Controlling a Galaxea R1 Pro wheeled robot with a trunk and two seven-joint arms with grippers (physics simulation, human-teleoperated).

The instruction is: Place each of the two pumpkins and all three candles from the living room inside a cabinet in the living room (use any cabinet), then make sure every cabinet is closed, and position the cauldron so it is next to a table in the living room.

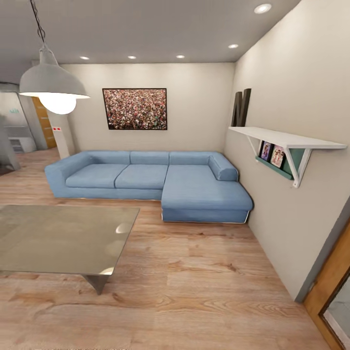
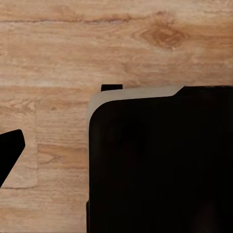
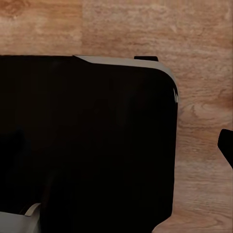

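Observation:
I face the living room, and the pumpkins, candles, cabinet and cauldron are out of view. A low glass-topped table (image 1: 63, 238) stands on the wood-plank floor (image 1: 194, 282) at the near left. In the left wrist view a dark fingertip (image 2: 9, 153) of my left gripper pokes in over the floor beside my black base (image 2: 160, 160). The right wrist view has a dark fingertip (image 3: 226, 145) of my right gripper next to the same black body (image 3: 87, 141). Neither view shows the gap between the fingers.
A blue corner sofa (image 1: 155, 182) lines the far wall under a framed picture (image 1: 135, 109). A white wall shelf (image 1: 287, 146) juts from the right wall, and a wooden door frame (image 1: 330, 296) is at near right. A pendant lamp (image 1: 52, 85) hangs upper left.

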